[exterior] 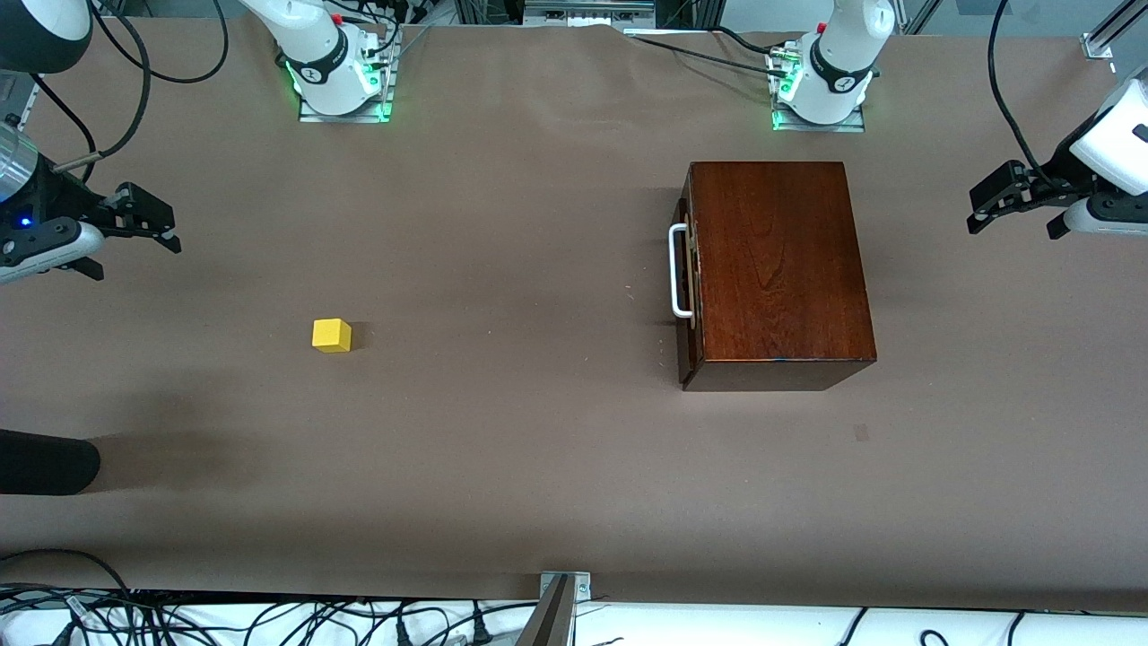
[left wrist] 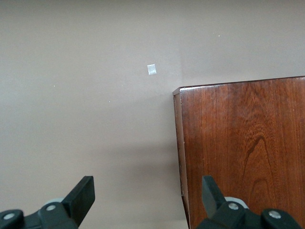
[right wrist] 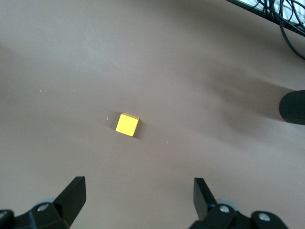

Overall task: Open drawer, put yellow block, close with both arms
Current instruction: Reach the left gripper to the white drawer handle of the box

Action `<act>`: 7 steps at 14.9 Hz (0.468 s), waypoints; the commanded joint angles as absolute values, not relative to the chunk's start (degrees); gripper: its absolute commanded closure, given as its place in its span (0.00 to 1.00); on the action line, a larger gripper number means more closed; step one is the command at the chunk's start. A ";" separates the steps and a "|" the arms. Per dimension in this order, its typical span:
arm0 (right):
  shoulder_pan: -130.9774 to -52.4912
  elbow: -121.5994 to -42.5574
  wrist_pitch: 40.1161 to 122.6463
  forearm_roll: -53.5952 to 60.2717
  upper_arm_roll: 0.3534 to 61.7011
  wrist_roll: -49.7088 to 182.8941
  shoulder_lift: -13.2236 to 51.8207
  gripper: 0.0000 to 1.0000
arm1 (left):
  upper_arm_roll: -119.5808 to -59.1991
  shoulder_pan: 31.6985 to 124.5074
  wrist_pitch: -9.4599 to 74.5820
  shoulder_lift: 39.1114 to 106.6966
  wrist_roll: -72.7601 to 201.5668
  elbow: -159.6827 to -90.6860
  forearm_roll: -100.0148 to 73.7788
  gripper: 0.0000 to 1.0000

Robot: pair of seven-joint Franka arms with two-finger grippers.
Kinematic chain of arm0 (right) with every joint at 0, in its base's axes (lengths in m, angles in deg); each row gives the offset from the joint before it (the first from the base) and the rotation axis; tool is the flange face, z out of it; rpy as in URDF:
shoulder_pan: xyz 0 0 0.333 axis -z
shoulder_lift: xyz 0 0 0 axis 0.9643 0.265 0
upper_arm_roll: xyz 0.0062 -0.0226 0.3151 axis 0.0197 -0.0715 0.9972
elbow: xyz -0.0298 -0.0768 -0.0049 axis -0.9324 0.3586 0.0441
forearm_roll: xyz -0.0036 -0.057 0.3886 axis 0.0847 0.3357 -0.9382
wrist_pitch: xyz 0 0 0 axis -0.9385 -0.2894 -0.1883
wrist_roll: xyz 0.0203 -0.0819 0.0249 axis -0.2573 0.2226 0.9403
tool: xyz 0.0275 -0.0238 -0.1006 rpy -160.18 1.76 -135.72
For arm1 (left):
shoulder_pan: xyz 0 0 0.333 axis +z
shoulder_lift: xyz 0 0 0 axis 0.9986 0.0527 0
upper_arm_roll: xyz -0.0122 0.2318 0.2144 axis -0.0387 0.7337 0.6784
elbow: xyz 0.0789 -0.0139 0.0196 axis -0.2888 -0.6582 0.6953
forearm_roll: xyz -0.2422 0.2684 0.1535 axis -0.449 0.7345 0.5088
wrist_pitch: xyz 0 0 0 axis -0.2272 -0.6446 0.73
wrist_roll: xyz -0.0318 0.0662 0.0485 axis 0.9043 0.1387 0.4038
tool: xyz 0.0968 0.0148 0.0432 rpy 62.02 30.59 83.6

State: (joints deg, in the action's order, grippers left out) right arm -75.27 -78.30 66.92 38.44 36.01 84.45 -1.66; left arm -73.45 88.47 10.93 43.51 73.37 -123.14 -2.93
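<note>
The right gripper (right wrist: pixel 136 193) had its fingers (right wrist: pixel 74 191) spread as wide as they go and held nothing; it hung over bare table at the right arm's end. The left gripper (left wrist: pixel 147 193) was likewise wide open and empty, over the left arm's end of the table, just beside the wooden box (exterior: pixel 778 269). The yellow block (exterior: pixel 331 335) sat alone on the brown table (exterior: pixel 538 449) toward the right arm's end, well apart from the box. The drawer (exterior: pixel 687 296) looked shut or very nearly so, its white handle (exterior: pixel 679 272) facing the block. By my judgement no step had begun: the drawer was still to be opened. That next move called for one gripper to come down onto the handle, close on it and pull toward the block's end, perhaps with the other arm steadying the box. No brand, label or writing could be read; only a small pale tape square (left wrist: pixel 151 69) lay on the table.
</note>
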 commanded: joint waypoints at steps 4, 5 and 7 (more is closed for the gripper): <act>-74.55 -76.92 65.78 39.04 36.48 76.10 -1.09 0.00 | -73.61 88.74 9.44 44.56 74.02 -121.18 -3.95 0.00; -74.55 -76.92 65.43 39.04 36.56 74.76 -1.09 0.00 | -73.70 88.65 9.44 44.99 73.76 -121.18 -4.04 0.00; -74.55 -76.92 65.17 38.87 36.56 74.22 -1.00 0.00 | -73.88 88.65 9.09 45.61 73.84 -121.27 -4.04 0.00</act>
